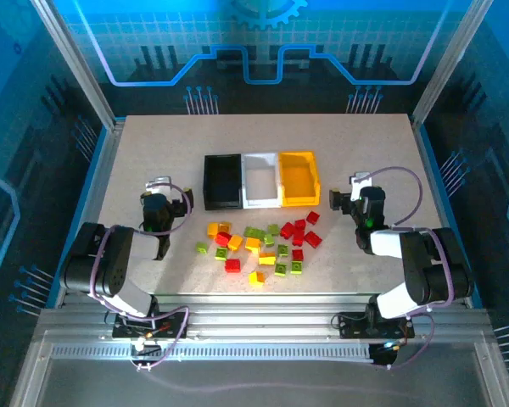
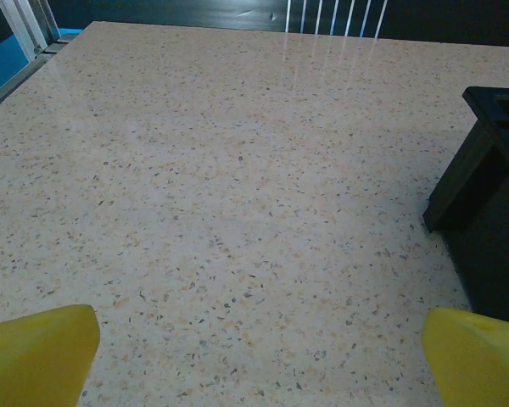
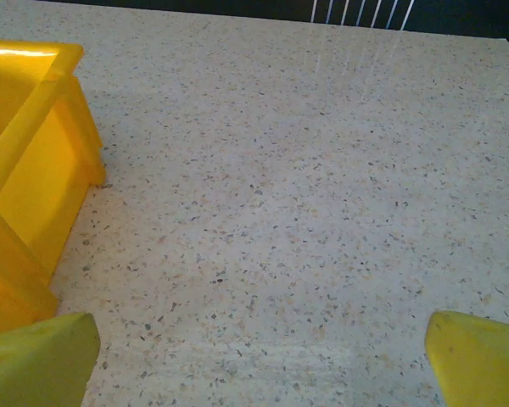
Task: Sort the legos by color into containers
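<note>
Twenty-odd legos [image 1: 253, 244] lie packed together on the desk [image 1: 153, 144] just nearer me than the white bin [image 1: 261, 180], so my jaws, both spread wide and empty either side of that bin, could pinch two colours at once.

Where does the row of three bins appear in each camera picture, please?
Top view: the row of bins lies at the centre of the table.
Left wrist: the black bin stands at the right edge.
Right wrist: the yellow bin stands at the left edge.
Shared landmark: the speckled table.
</note>
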